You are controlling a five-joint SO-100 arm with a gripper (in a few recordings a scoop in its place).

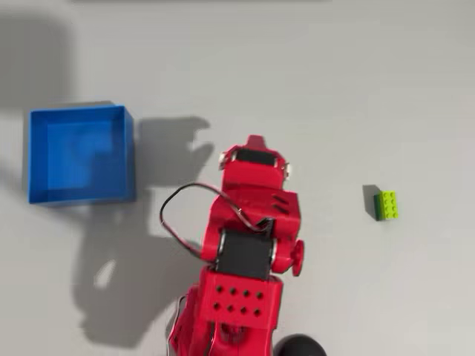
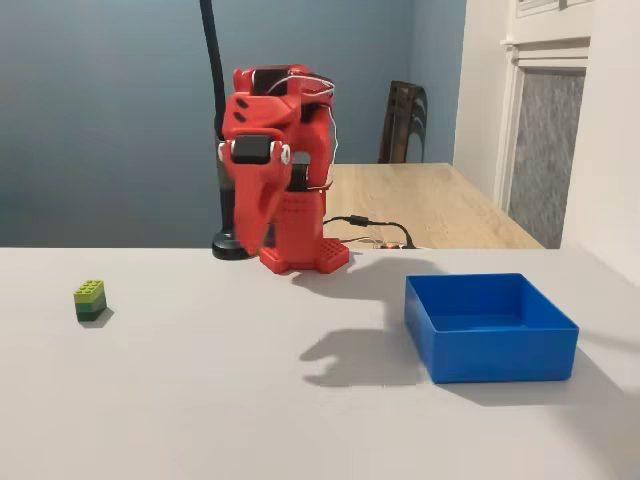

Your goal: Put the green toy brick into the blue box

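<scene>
Reaching for the green toy brick (image 1: 387, 205) is judged to be the step in hand, and nothing of it is done yet. The brick is seen alone on the grey table (image 1: 334, 89), studs up, well apart from the red arm (image 1: 249, 222); it lies to the right in the overhead view and to the left in the fixed view. The blue box (image 1: 80, 154) sits on the opposite side of the arm, open-topped and with nothing seen inside it. The arm is folded upright over its base, with the gripper (image 2: 252, 225) tucked downward; the jaws are slightly parted. For a clean pick, the jaws should be opened wide before descent, brought down from above, and closed across the brick's narrower sides. The carry should be kept high enough for the box wall to be cleared.
</scene>
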